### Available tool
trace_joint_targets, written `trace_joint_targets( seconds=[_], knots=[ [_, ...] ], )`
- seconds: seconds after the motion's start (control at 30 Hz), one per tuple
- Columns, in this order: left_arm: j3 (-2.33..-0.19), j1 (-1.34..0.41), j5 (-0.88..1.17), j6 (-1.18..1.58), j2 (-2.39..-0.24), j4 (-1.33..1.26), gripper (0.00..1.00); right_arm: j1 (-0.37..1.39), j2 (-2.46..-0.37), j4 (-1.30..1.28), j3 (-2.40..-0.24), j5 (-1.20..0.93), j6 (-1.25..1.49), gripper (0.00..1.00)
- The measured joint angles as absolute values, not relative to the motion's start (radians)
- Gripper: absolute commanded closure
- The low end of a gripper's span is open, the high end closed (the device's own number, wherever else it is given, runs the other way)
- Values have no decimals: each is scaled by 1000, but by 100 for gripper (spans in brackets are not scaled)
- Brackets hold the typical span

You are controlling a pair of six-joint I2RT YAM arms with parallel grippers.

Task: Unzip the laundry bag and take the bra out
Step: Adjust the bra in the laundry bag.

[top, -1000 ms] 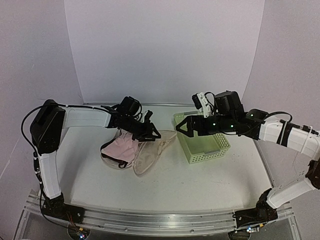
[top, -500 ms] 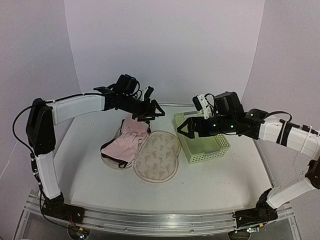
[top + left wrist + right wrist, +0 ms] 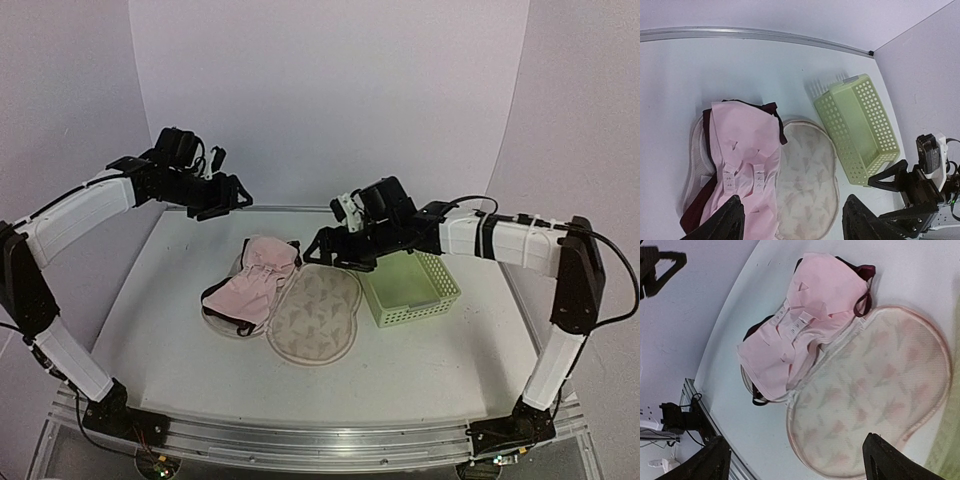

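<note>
The laundry bag lies unzipped and spread flat on the table. Its leaf-printed half (image 3: 318, 315) (image 3: 807, 170) (image 3: 880, 400) faces up on the right. On the left half rests the bra (image 3: 250, 290) (image 3: 742, 150) (image 3: 805, 315), pale pink side up with maroon edges and dark straps showing. High above the table's back left, my left gripper (image 3: 228, 200) (image 3: 792, 210) is open and holds nothing. My right gripper (image 3: 325, 250) (image 3: 795, 450) hovers open over the bag's back edge, touching nothing.
A pale green mesh basket (image 3: 415, 290) (image 3: 860, 125) stands right of the bag, close to its edge. The white backdrop walls enclose the back and both sides. A metal rail runs along the near edge.
My left gripper let go of the bag's flap, opened, and rose away to the back left. The flap now lies flat and open. My right gripper moved left from the basket to over the bag.
</note>
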State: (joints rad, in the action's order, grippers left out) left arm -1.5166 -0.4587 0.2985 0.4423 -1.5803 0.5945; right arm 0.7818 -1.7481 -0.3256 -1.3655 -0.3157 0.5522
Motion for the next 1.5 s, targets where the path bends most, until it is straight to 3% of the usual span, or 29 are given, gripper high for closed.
trace_joint_targets(
  seconds=[0.3,0.67,1.5],
  knots=[
    [-1408,-463,168,415,-1419,669,30,828,-2031,-289,-1619,-384,752,24],
    [-1356,-463,105,394,-1260,711,30,843,-2181,-204,-1655,-377,970,38],
    [-1291,-463,105,393,-1180,744,30,843,-2400,-109,-1843,-299,1150,46]
  ],
)
